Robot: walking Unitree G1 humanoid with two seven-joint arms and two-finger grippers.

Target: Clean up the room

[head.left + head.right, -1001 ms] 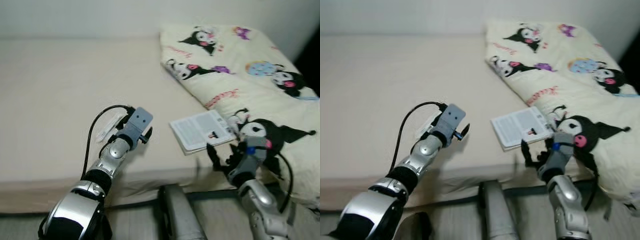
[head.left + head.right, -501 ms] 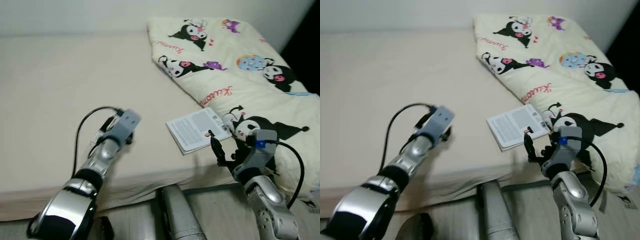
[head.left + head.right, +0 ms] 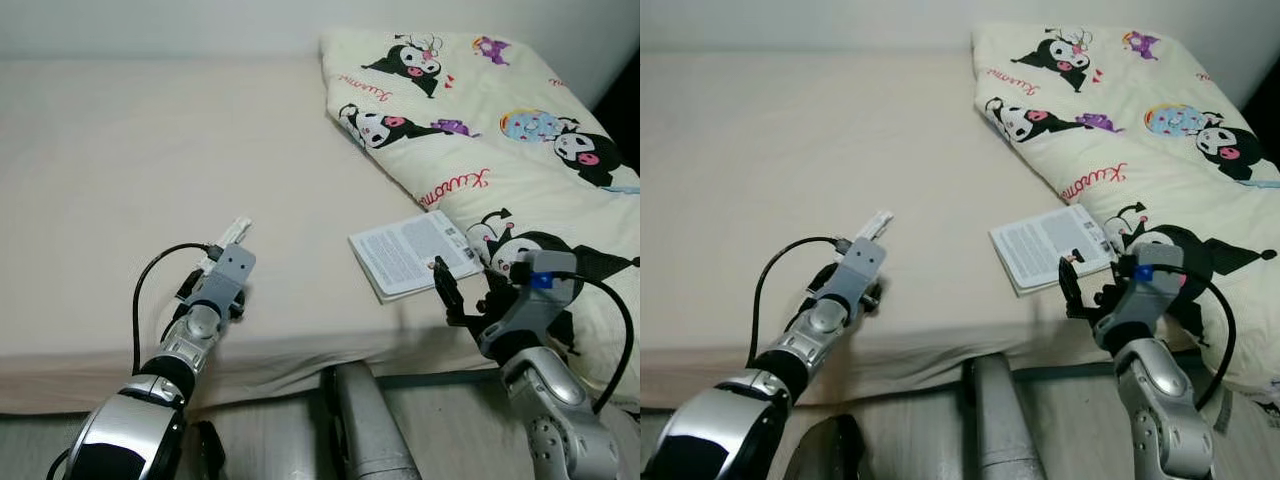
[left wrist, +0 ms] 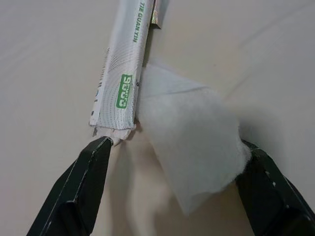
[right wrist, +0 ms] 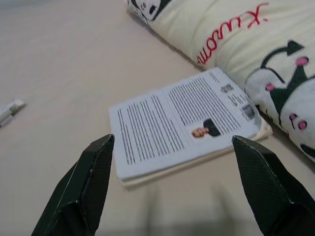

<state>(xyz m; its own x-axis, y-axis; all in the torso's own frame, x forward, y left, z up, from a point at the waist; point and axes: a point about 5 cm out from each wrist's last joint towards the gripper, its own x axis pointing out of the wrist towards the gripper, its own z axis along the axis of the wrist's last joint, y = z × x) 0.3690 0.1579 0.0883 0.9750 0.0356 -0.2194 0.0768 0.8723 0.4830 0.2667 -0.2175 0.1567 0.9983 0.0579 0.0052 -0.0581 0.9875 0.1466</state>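
Observation:
A narrow white tea wrapper [image 4: 120, 83] with green print lies on the beige bed [image 3: 130, 140], with a crumpled white tissue [image 4: 197, 142] touching its side. My left gripper [image 4: 174, 147] is open and low over the mattress, one finger by the wrapper's end and the other beyond the tissue. In the left eye view the wrapper [image 3: 232, 231] pokes out just ahead of that gripper [image 3: 218, 272]. A printed booklet [image 5: 182, 128] lies by the blanket's edge near the bed's front. My right gripper [image 5: 172, 142] is open, facing the booklet [image 3: 410, 252] from a short way off.
A cream blanket [image 3: 500, 150] with black cartoon figures covers the bed's right side and hangs over the front edge. A silver part of my body [image 3: 365, 430] stands below the bed's front edge. A pale wall runs along the far side.
My left arm has dropped lower to the mattress, so the wrapper now lies ahead of its fingers. The right gripper stays facing the booklet. The head camera has shifted.

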